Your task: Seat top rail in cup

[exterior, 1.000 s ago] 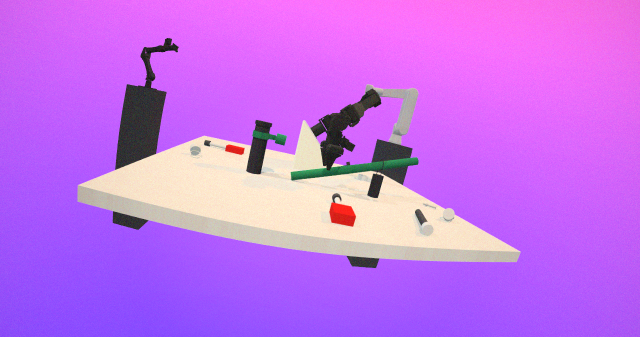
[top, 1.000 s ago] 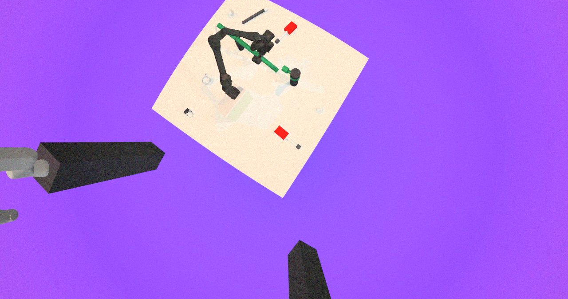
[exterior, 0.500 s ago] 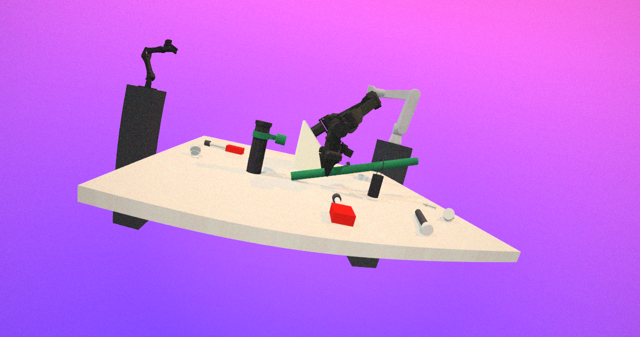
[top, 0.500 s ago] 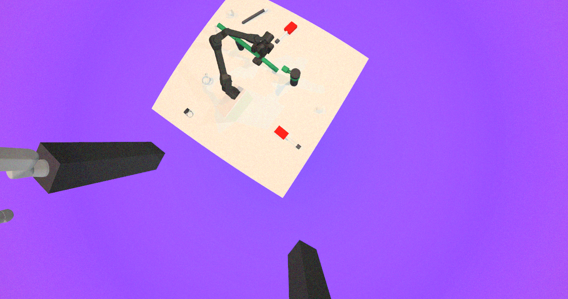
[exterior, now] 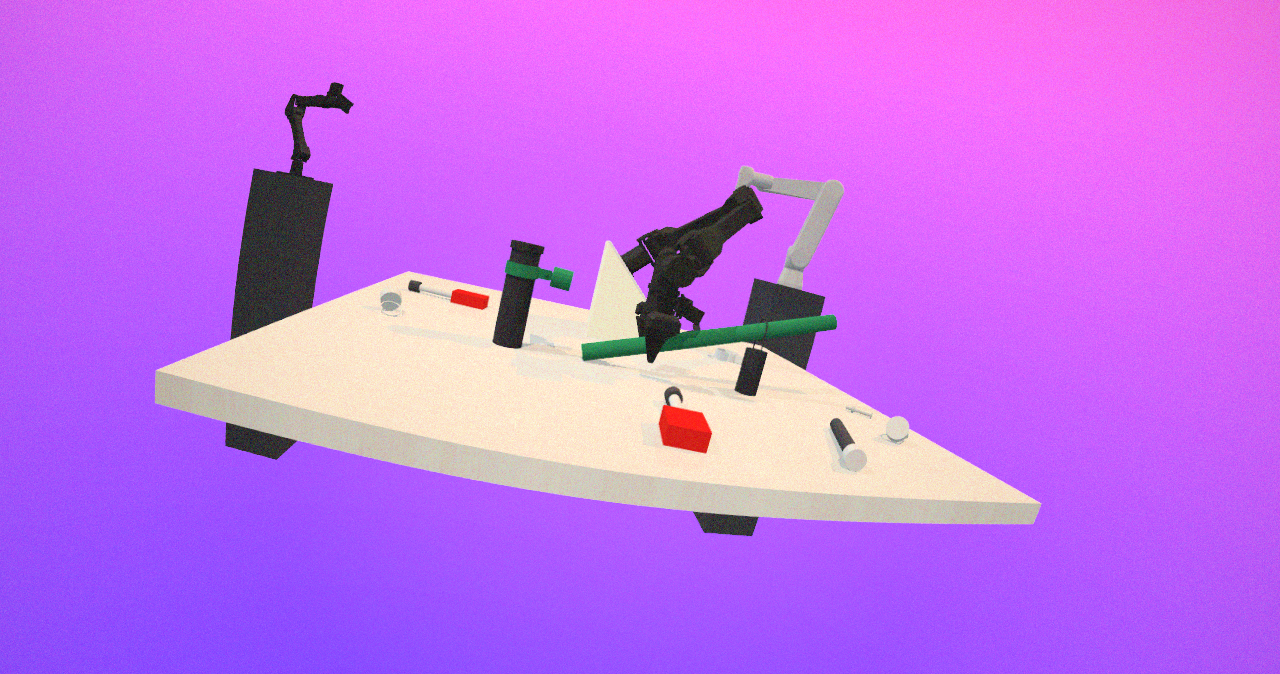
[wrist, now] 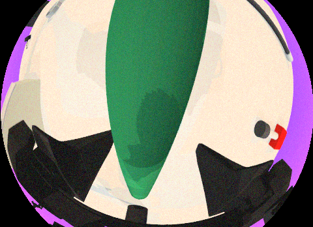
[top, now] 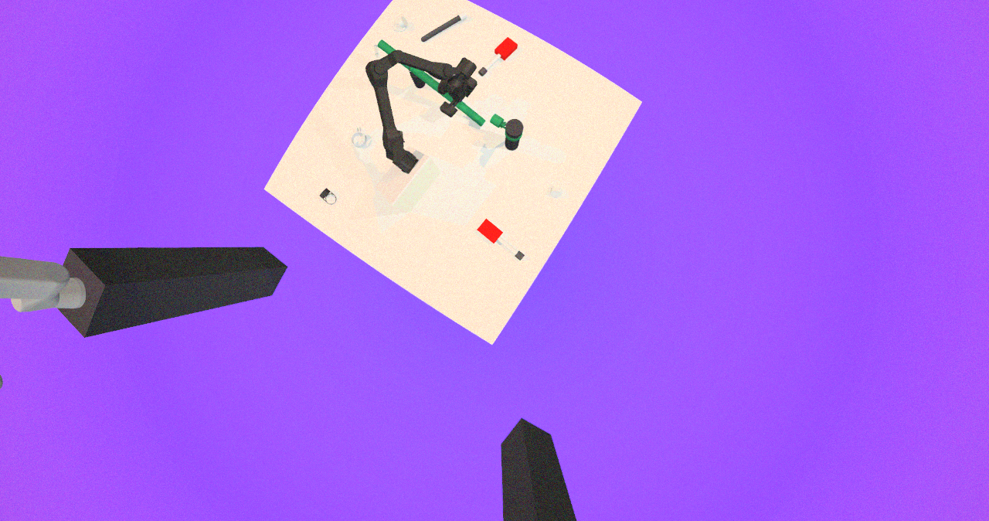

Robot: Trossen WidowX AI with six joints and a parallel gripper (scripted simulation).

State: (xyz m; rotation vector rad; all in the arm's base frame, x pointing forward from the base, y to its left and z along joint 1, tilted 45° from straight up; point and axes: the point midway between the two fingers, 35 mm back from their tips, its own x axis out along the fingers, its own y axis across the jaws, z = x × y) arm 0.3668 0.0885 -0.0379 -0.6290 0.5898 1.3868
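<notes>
1. Purple background (top: 760,241) (exterior: 134,536) (wrist: 301,106) surrounds the cream table (top: 428,275) (exterior: 358,401) (wrist: 244,74) we are looking at, turning pink toward the top of the exterior view.
2. We see the green rail (top: 472,113) (exterior: 716,337) (wrist: 150,57) passing through the wire loop (exterior: 765,331) above the short post (top: 417,79) (exterior: 750,373). It slopes, with its cut end (top: 481,123) (exterior: 588,350) (wrist: 140,192) low, toward the big post (top: 511,143) (exterior: 512,312) (wrist: 137,214).
3. Up near the post cap (top: 514,124) (exterior: 526,246), we find the green band (top: 512,140) (exterior: 521,269) around the big post, its cup (top: 497,120) (exterior: 562,279) reaching out toward the rail. In the exterior view the cup sits higher than the cut end; we see a gap between them, so the rail is unseated.
4. Over the rail, the black arm (top: 383,103) (exterior: 707,240) points its gripper (top: 456,92) (exterior: 653,348) (wrist: 156,142) down. We see the fingers spread, one on either side of the rail, without pinching it; whether one brushes it, we cannot tell.
5. Around the work, we count two red blocks (top: 506,48) (exterior: 684,429) (wrist: 277,139) on shafts, a dark rod (top: 440,28) (exterior: 842,437) (wrist: 268,21) and a pale wedge (exterior: 611,303) (wrist: 27,100).
6. Beyond the table, we make out a gray arm (top: 31,279) (exterior: 816,227) on a dark pedestal (top: 179,275) (exterior: 769,316).
</notes>
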